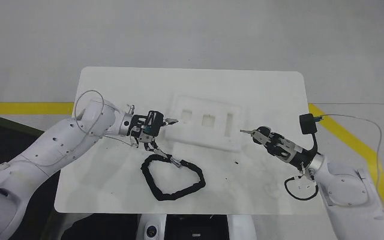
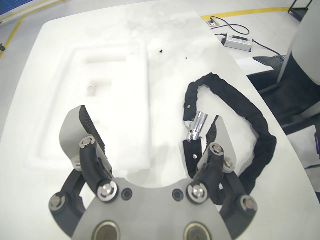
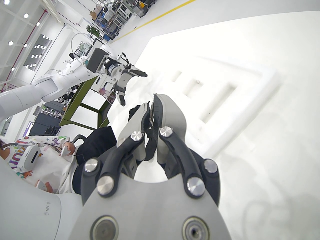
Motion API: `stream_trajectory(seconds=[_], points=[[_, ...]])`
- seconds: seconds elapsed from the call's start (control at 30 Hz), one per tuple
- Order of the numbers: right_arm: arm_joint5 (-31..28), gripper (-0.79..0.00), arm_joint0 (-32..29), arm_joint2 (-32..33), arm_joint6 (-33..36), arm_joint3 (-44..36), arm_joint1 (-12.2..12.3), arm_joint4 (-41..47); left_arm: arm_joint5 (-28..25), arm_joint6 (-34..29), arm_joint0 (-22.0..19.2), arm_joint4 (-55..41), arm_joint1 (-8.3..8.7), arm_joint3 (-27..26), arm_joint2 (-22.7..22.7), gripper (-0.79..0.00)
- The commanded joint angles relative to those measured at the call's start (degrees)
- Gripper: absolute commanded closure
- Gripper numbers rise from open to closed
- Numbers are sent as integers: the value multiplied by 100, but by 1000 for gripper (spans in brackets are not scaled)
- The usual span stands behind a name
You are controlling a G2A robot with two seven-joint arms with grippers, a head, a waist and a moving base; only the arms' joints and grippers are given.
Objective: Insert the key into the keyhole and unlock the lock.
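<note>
**Key** (image 1: 245, 131): held over the table (image 1: 120, 84) at 3 o'clock of the foam tray (image 1: 180, 135), with its blade pointing toward 9 o'clock in the top view. The right gripper (image 3: 151, 107) has its jaws together on the key's dark head.

**Lock** (image 2: 197, 125): a bright metal cylinder joining the ends of a black sleeved chain (image 2: 260, 131). It lies at 8 o'clock of the key, well apart from it.

**Left gripper** (image 2: 150, 116): jaws wide apart, one finger just beside the cylinder (not gripping it).

**Step in hand, as judged:** steady the lock before insertion.
- The left jaws should close squarely on the cylinder, leaving its end free and turned toward the key.
- The blade should then enter along one line, since a slanted push would likely shove the loose chain away.
</note>
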Motion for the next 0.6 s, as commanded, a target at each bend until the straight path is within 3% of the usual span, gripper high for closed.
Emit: stream_trajectory(seconds=[0.0, 0.13, 0.57], points=[[0, 0, 0, 0, 0, 0, 0, 0, 0, 128, -94, 211, 23, -51, 217, -785], [0, 0, 0, 0, 0, 0, 0, 0, 0, 381, -283, 719, 51, -108, 579, -785], [0, 0, 0, 0, 0, 0, 0, 0, 0, 514, -177, 1172, -48, -57, 579, -785]])
